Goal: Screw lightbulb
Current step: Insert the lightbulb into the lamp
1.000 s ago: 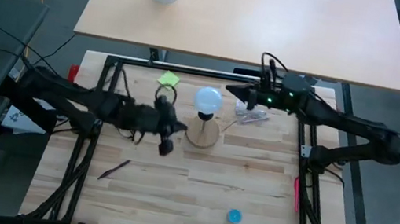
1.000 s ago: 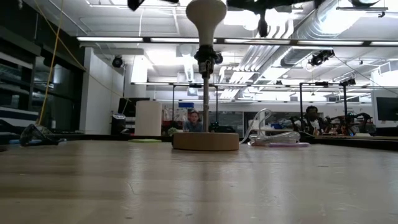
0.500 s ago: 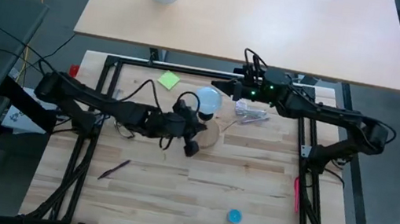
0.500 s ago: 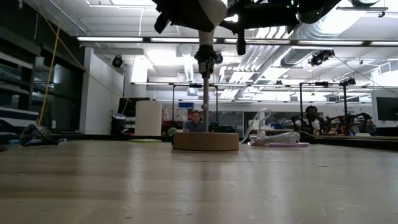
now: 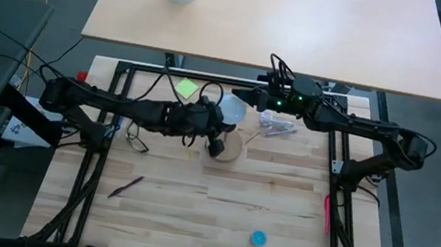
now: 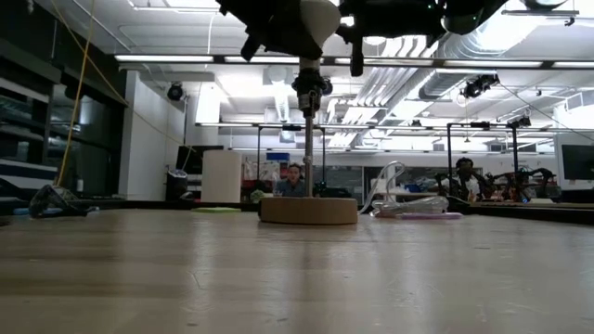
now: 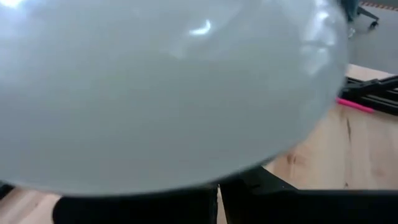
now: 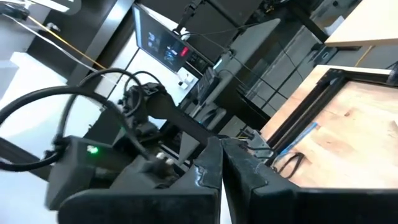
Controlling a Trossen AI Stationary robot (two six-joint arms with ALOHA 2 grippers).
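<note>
Now my left gripper (image 5: pixel 216 143) has swung in from the open table and sits right against the lightbulb (image 5: pixel 232 109), its fingers shut on nothing. A second ago that gripper was well clear of the bulb; half a second ago it was closing the gap. In my left wrist view the frosted globe (image 7: pixel 168 93) fills nearly everything ahead of my fingers, so it lies directly in front of my jaws and very close.

My right gripper (image 5: pixel 252 98) has also advanced over the same interval. It now holds just beside the globe on the opposite flank, fingers pressed together and empty.

Position of the task item: the lightbulb (image 6: pixel 311 19) stands upright on the black socket (image 6: pixel 307 85), above the stem rising from the round wooden base (image 6: pixel 308 210). It is therefore between my two grippers, level with them.

Judgement: both approaches are complete, but neither jaw pair is spread to take the globe. Turning by a clamped grip would first require an opening stroke. Whether the screw base is already fully seated cannot be told. Sideways pressure from either closed gripper could tip the base
</note>
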